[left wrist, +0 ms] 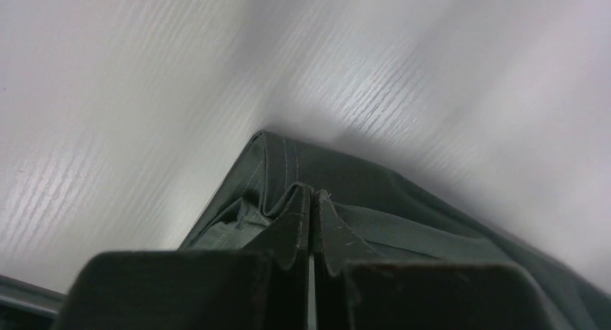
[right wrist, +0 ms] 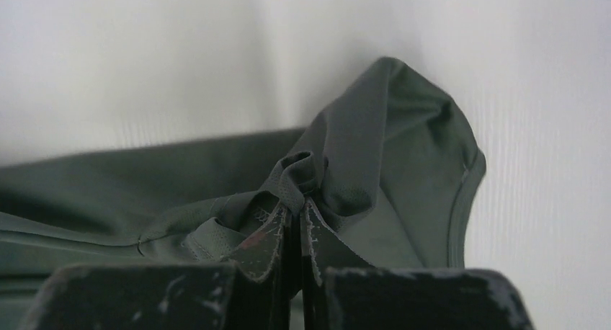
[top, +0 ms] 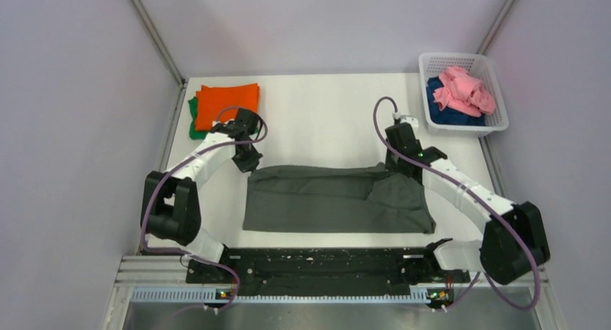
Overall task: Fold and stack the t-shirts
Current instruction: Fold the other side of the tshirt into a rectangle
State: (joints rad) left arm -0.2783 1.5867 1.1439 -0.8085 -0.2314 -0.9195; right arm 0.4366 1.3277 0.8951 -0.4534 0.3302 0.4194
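Observation:
The dark grey t-shirt (top: 331,199) lies spread as a wide band across the middle of the table. My left gripper (top: 248,163) is shut on its far left corner; the left wrist view shows the hem (left wrist: 277,179) pinched between the jaws. My right gripper (top: 398,170) is shut on its far right corner, where cloth (right wrist: 375,150) bunches at the fingertips. A folded orange t-shirt (top: 227,103) lies on a green one (top: 193,121) at the far left. Pink (top: 465,91) and dark blue (top: 443,114) t-shirts lie crumpled in the basket.
The white mesh basket (top: 497,85) stands at the far right corner. Grey walls enclose the table on three sides. A black rail (top: 317,265) with the arm bases runs along the near edge.

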